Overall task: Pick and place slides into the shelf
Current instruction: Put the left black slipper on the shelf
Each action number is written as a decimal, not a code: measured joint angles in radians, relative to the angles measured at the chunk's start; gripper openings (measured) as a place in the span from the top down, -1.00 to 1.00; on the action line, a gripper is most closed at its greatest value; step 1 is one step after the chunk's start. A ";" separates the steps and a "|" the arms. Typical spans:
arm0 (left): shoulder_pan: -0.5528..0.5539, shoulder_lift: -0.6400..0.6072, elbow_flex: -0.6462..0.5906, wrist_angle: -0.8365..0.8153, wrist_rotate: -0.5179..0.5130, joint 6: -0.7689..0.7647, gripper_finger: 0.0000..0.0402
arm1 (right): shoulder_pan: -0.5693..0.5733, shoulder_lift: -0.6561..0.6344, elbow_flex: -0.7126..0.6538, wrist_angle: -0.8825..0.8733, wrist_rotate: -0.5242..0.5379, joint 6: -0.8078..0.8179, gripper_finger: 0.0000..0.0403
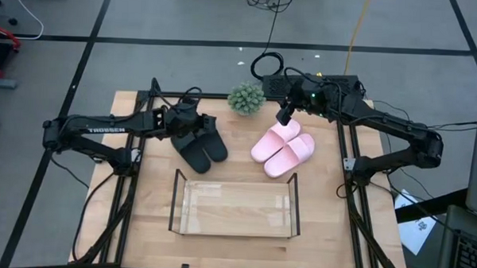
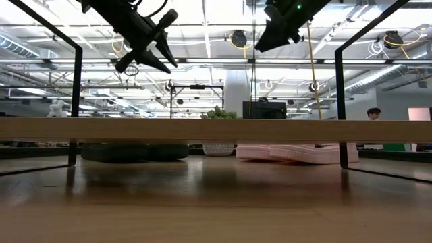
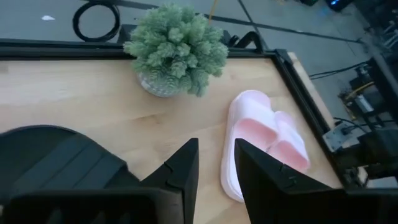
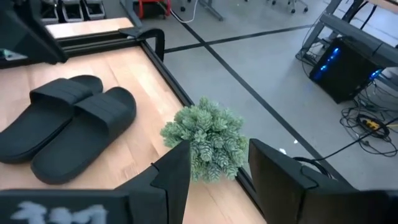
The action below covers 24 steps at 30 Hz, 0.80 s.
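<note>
The black slides [image 1: 200, 147] lie side by side on their soles on the table's left half; they also show in the right wrist view [image 4: 68, 124] and the low view [image 2: 135, 152]. The pink slides [image 1: 284, 147] lie side by side right of them [image 3: 261, 143] [image 2: 297, 152]. The clear shelf [image 1: 234, 205] stands near the table's near edge with nothing in it. My left gripper [image 1: 187, 120] [image 3: 216, 146] hangs open above the black slides' far end. My right gripper [image 1: 285, 116] [image 4: 217, 146] hangs open above the pink slides' far end. Both are well off the table [image 2: 158, 47] [image 2: 280, 30].
A small potted plant [image 1: 246, 98] stands at the table's far edge between the two grippers. Black frame rails [image 1: 352, 178] run along the table's left and right sides. Bare wood lies left and right of the shelf. A person [image 2: 372, 115] shows far off in the room.
</note>
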 joint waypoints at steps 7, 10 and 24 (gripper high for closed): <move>-0.097 0.056 0.004 -0.019 -0.096 -0.068 0.48 | 0.000 0.000 0.000 0.039 0.000 -0.043 0.24; -0.114 0.088 -0.002 -0.059 -0.132 -0.040 0.48 | 0.001 0.000 0.000 0.060 -0.001 -0.049 0.24; -0.012 0.113 -0.001 -0.348 0.061 -0.002 0.48 | 0.001 -0.001 0.000 0.058 -0.001 -0.050 0.24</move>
